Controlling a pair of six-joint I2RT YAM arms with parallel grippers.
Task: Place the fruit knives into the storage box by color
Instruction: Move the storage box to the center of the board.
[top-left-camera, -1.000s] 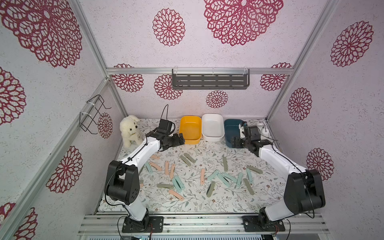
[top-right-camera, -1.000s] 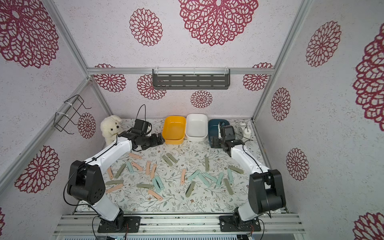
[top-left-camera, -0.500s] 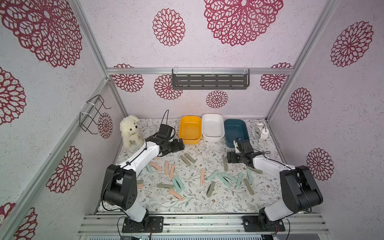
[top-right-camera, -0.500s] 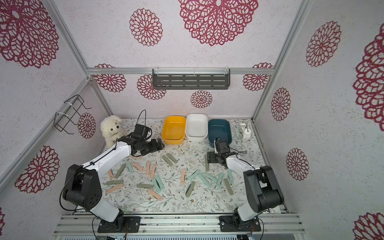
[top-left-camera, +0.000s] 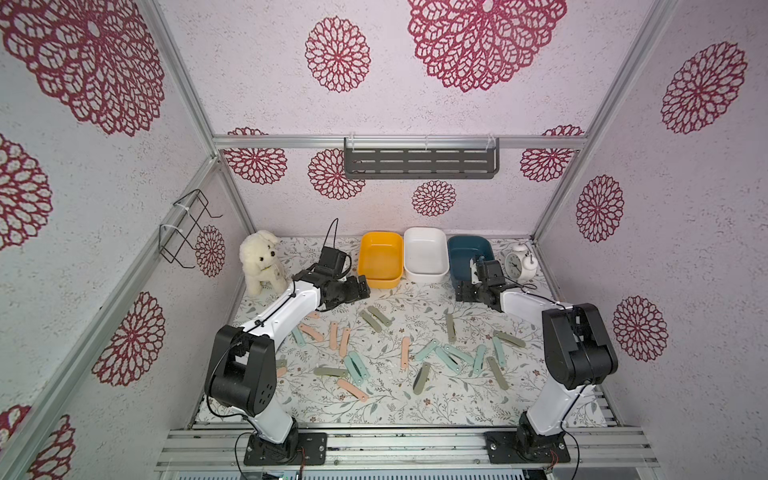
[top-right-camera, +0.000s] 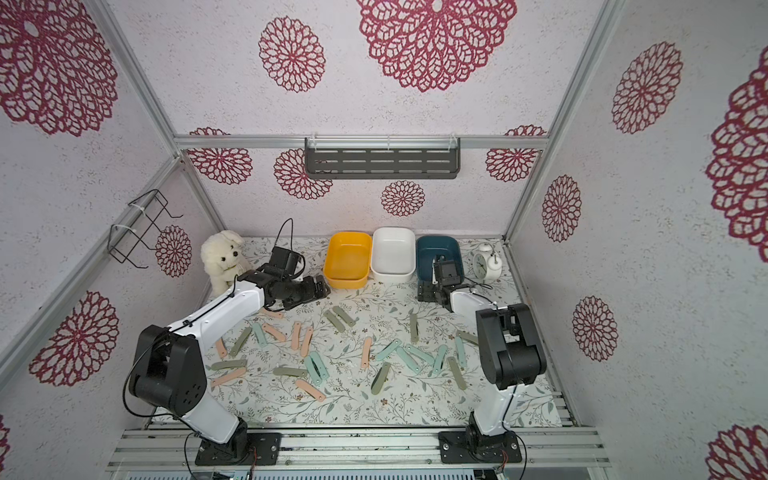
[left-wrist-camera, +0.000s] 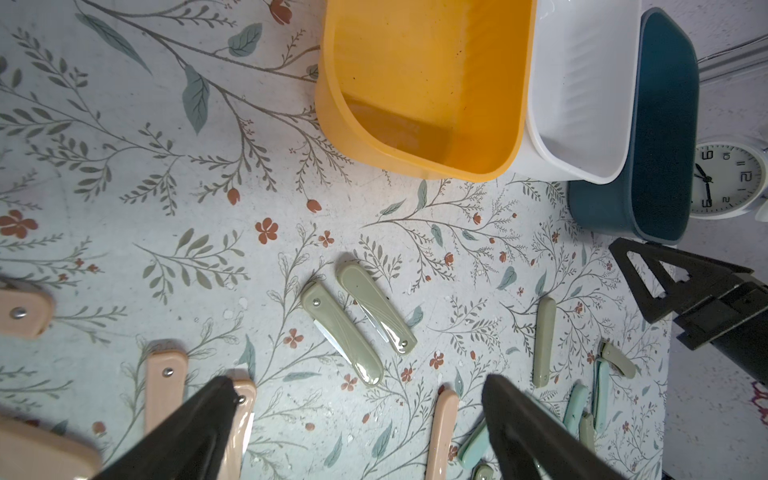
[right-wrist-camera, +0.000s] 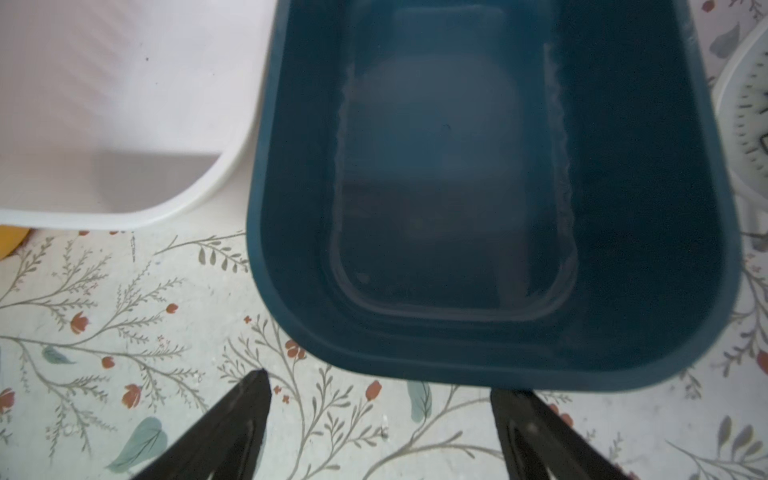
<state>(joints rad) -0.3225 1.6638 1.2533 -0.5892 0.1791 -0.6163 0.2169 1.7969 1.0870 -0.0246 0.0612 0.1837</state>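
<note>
Back from the knives swings the right arm, right fingers (right-wrist-camera: 232, 424) spread and empty just short of the dark teal tub (right-wrist-camera: 623, 166), left fingers (left-wrist-camera: 199, 415) spread empty near the yellow tub (left-wrist-camera: 415, 83), fruit knives (top-left-camera: 405, 351) scattered flat across the tabletop (top-left-camera: 415, 411).

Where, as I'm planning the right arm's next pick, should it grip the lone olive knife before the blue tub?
Probably take the olive knife mid-length from straight above, jaws across its narrow width: it lies alone on the mat, both long sides clear.
</note>
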